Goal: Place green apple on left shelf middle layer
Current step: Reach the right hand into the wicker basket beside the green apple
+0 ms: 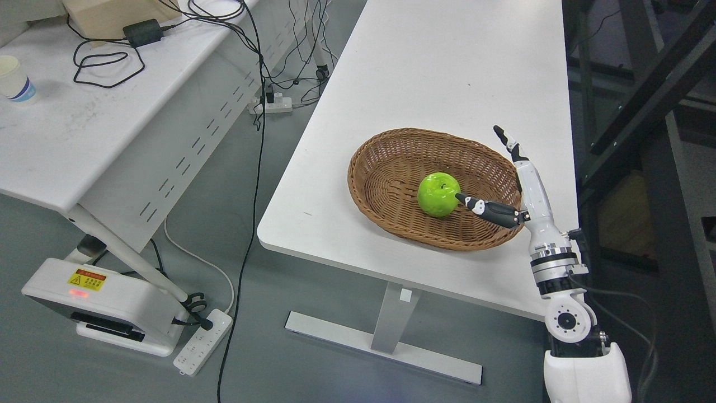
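A shiny green apple lies in the middle of an oval wicker basket on the white table. My right hand reaches in from the lower right, over the basket's right rim. It is open: the thumb points left with its tip at the apple's right side, and the other fingers stretch upward, apart from the fruit. Nothing is grasped. The left arm does not show.
A second white table at the left carries a paper cup, a power adapter and cables. Wires hang to power strips on the grey floor. A dark metal shelf frame stands at the right edge.
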Motion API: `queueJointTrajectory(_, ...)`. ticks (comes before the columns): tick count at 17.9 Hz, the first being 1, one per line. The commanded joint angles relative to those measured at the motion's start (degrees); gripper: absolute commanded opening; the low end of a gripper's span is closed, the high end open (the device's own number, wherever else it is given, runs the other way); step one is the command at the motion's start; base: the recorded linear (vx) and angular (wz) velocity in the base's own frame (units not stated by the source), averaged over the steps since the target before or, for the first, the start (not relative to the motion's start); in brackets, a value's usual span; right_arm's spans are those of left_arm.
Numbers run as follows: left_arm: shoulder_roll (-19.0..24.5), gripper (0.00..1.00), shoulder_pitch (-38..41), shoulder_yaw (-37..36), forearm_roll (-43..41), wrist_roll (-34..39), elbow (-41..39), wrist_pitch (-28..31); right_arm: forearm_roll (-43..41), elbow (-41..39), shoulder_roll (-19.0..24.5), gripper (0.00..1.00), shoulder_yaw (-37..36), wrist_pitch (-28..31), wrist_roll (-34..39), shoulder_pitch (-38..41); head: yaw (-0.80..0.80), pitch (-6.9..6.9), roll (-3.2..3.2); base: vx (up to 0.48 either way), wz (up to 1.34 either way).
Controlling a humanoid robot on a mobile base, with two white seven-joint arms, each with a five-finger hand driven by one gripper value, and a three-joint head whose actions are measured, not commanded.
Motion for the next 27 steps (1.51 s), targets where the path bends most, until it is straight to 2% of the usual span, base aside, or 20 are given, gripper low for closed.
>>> queueJointTrajectory(1, 1.0, 1.0, 0.0, 0.0, -0.08, 0.01, 0.0, -0.02, 3.25, 7.02, -3.33, 0.99, 4.44, -0.22, 4.97, -3.38, 0.0, 0.0, 0.0, 0.025, -0.03)
queueJointTrajectory(5, 1.0, 1.0, 0.0, 0.0, 0.01, 0.01, 0.0, 0.06, 4.21, 8.16, -2.63, 1.0, 8.57, -0.13, 5.77, -3.2, 0.0, 0.0, 0.0, 0.01, -0.01)
queueJointTrajectory(11, 1.0, 1.0, 0.0, 0.0, 0.01, 0.01, 0.0, -0.02, 5.45, 10.45, -1.14, 0.99, 8.67, 0.57, 5.86, -4.96, 0.0, 0.0, 0.0, -0.003, 0.01)
queueJointTrajectory(15, 1.0, 1.0, 0.0, 0.0, 0.01, 0.01, 0.0, -0.02, 5.45, 13.08, -1.31, 0.99, 8.67, 3.99, 5.86, -7.15, 0.0, 0.0, 0.0, 0.0, 0.0)
queueJointTrajectory(27, 1.0, 1.0, 0.0, 0.0, -0.08, 0.01, 0.0, -0.02, 10.2, 15.89, -1.05, 0.99, 11.3, 4.35, 6.21, -8.56, 0.0, 0.0, 0.0, 0.0, 0.0)
